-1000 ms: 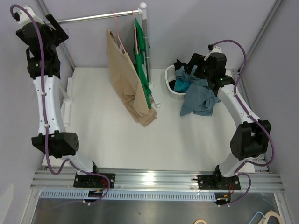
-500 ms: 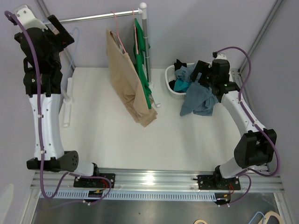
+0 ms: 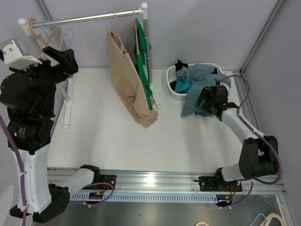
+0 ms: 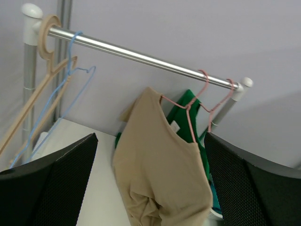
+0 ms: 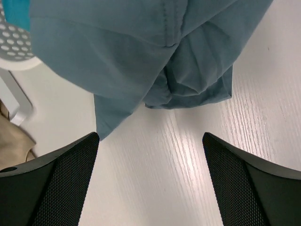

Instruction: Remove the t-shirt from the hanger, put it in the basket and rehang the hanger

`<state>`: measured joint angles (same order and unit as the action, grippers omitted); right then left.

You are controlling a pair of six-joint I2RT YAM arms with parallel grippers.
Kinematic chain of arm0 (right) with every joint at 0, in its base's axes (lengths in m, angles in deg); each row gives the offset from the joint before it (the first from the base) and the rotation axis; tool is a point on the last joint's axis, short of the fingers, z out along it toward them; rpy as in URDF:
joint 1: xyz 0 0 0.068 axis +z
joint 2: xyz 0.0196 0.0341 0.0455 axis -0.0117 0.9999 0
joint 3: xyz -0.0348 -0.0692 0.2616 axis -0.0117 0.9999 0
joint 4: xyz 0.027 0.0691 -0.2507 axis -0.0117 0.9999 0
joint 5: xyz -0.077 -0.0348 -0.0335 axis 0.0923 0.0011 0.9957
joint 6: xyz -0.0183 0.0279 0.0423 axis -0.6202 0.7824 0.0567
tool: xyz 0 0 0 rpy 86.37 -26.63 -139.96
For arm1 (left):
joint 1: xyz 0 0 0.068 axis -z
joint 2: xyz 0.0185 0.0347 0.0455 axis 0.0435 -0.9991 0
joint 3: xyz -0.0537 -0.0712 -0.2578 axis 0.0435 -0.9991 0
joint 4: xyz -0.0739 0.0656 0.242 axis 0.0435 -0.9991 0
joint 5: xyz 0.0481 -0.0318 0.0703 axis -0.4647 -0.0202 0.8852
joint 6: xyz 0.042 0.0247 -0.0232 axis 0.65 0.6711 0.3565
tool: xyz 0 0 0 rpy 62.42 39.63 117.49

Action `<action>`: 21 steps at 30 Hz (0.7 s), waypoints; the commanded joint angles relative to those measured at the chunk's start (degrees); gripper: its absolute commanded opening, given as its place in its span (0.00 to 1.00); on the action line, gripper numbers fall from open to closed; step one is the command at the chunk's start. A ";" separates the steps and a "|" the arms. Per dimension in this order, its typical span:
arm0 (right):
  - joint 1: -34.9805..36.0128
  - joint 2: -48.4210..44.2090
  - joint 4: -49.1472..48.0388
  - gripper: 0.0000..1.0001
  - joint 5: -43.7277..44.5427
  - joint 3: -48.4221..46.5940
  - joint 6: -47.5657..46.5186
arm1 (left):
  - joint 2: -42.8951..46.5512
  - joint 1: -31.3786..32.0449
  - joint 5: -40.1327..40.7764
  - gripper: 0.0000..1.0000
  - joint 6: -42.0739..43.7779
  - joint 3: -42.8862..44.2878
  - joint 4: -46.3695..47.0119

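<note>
Shirt: beige cotton t-shirt [image 4: 160, 155] hanging by its collar on a thin pink wire hanger [image 4: 190, 110], near the right end of the silver metal rail [image 4: 141, 56], just in front of a green garment [image 4: 181, 106]; hem bunched low over the white counter [image 3: 117, 141]
Left jaws: spread wide, empty, raised and facing the rail, well apart from the shirt
Right jaws: spread wide, empty, low over the counter beside a slate-blue cloth [image 5: 141, 47] spilling from a white perforated basket [image 3: 173, 89]
Done: nothing visible on this shirt
Left to do: by the look of it, everything, meaning approach, grip the fabric, slip it off the hanger
</note>
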<state>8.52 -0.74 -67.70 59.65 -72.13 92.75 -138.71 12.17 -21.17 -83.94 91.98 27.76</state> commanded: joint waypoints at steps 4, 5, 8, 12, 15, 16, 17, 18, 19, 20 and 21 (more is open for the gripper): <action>-0.14 5.03 -13.46 0.96 5.76 1.84 6.22 | 1.10 5.09 -5.16 1.00 -2.48 -7.74 2.91; -0.05 6.36 -14.18 0.96 6.02 1.06 6.67 | 0.75 5.53 -4.73 1.00 -2.66 -7.84 3.26; 0.30 12.25 -17.61 0.93 6.99 -1.31 7.72 | -0.57 6.41 -4.90 1.00 -3.10 -10.56 6.77; 0.57 20.86 -17.01 0.45 8.67 -7.11 7.81 | -6.36 7.03 -8.23 1.00 -4.14 -10.39 10.12; 1.00 21.67 -17.70 0.00 8.22 -5.73 7.46 | -11.38 8.25 -7.89 0.99 -4.42 -7.75 8.27; 1.70 20.80 -19.27 0.00 8.49 -4.41 7.03 | -12.00 8.43 -6.93 0.99 -4.33 -7.84 9.67; 2.14 18.09 -19.46 0.00 8.75 -3.01 6.67 | -12.87 8.69 -6.83 1.00 -4.33 -8.19 10.55; 2.58 16.32 -19.46 0.00 9.01 -1.86 6.06 | -13.40 8.70 -6.75 1.00 -4.15 -8.28 11.34; 3.98 14.31 -19.37 0.00 9.19 -0.02 5.62 | -14.02 8.70 -6.40 1.00 -4.06 -7.32 11.61; 4.78 12.28 -18.68 0.00 9.89 0.52 5.18 | -14.63 8.70 -6.05 0.99 -3.80 -6.53 11.87; 5.65 7.74 -17.54 0.00 10.33 0.78 4.31 | -16.20 8.70 -5.87 1.00 -3.19 -5.13 11.70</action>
<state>11.38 16.31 -84.03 67.39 -72.41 98.72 -155.06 20.41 -27.11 -87.13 82.41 35.20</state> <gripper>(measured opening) 0.011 0.994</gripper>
